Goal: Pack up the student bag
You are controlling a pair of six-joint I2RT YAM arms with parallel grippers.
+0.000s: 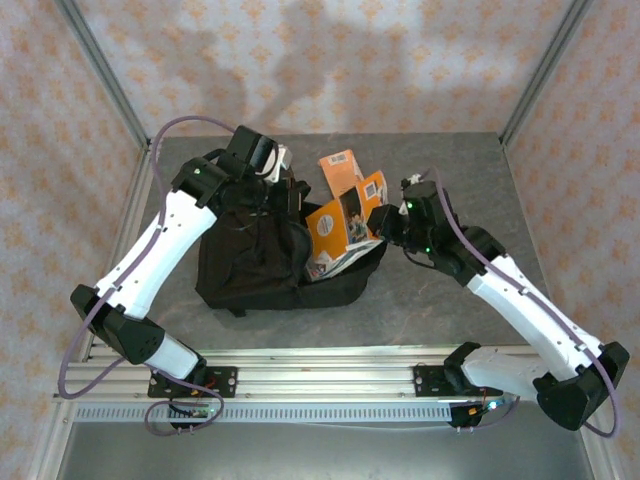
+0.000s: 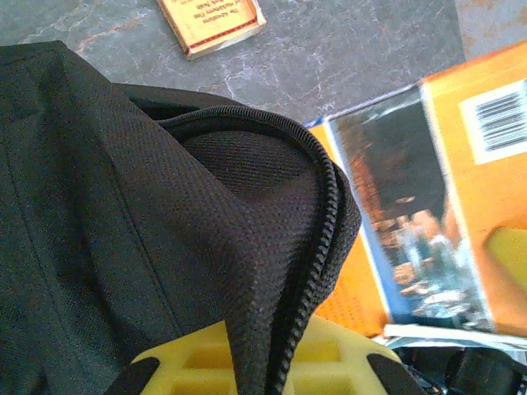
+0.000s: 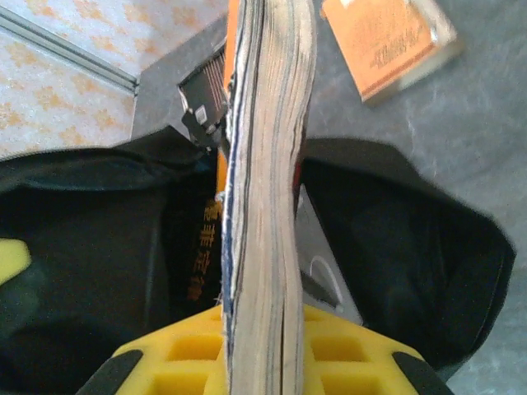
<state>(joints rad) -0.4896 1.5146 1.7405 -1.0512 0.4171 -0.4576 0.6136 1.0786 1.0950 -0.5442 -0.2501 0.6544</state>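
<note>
The student bag (image 1: 255,265) lies on the grey table, its mouth facing right. My left gripper (image 1: 268,165) is at the bag's far edge, shut on the zip rim (image 2: 325,214), which runs between its yellow jaws (image 2: 263,362). My right gripper (image 1: 388,220) is shut on an orange book (image 1: 352,212). That book (image 3: 265,189) stands edge-on, tilted over the open mouth (image 3: 99,247). Another book with orange lettering on its spine (image 3: 204,247) is inside the bag. A smaller orange book (image 1: 340,168) lies flat on the table behind the bag.
The aluminium rail (image 1: 320,372) with both arm bases runs along the near edge. Slanted frame posts (image 1: 105,75) and patterned walls close in the sides and back. Bare grey table (image 1: 450,310) lies to the right of the bag.
</note>
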